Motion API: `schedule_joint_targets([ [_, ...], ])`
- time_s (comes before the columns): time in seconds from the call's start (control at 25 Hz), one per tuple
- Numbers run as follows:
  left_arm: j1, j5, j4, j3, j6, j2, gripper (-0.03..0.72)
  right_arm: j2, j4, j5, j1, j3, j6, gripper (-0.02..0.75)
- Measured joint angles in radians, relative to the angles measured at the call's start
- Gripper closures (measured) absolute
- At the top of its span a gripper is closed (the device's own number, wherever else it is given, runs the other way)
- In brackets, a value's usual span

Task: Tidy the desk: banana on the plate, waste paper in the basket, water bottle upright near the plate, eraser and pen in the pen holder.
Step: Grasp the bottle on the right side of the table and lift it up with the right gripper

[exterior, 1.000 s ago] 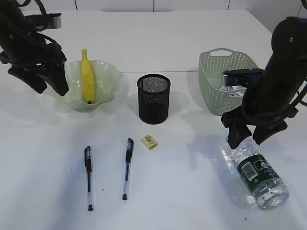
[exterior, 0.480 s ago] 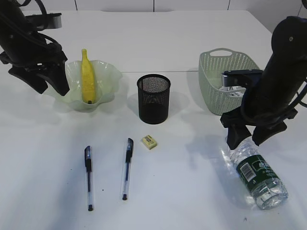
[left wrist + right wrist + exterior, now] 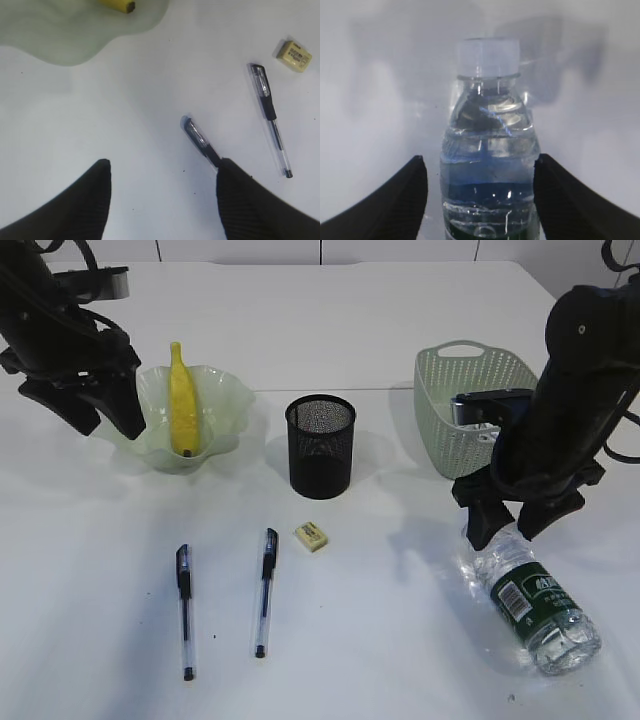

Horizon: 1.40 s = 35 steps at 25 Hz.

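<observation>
Right wrist view showed your right tool (image 3: 479, 200) spread wide, straddling the water bottle (image 3: 488, 165) without pinching it; the bottle lay on its side on the bench (image 3: 400, 660) at five o'clock, likely so you could close and stand it up. Two pens (image 3: 264, 590) and the eraser (image 3: 311, 536) lay nearer centre. At ten o'clock, your left tool (image 3: 100, 420) hung spread beside the plate (image 3: 228, 400) holding the banana (image 3: 183, 400).

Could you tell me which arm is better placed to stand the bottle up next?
Right: its open gripper straddles the lying bottle near the cap; the left gripper is across the desk beside the plate.
</observation>
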Motion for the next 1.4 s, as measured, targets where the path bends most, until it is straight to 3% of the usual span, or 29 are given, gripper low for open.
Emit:
schedule_joint_targets([
  [1.4,0.0,0.0,-0.004,0.0,0.0,0.0,0.223,0.085,-0.03,0.083,0.0,-0.049,-0.004,0.241],
])
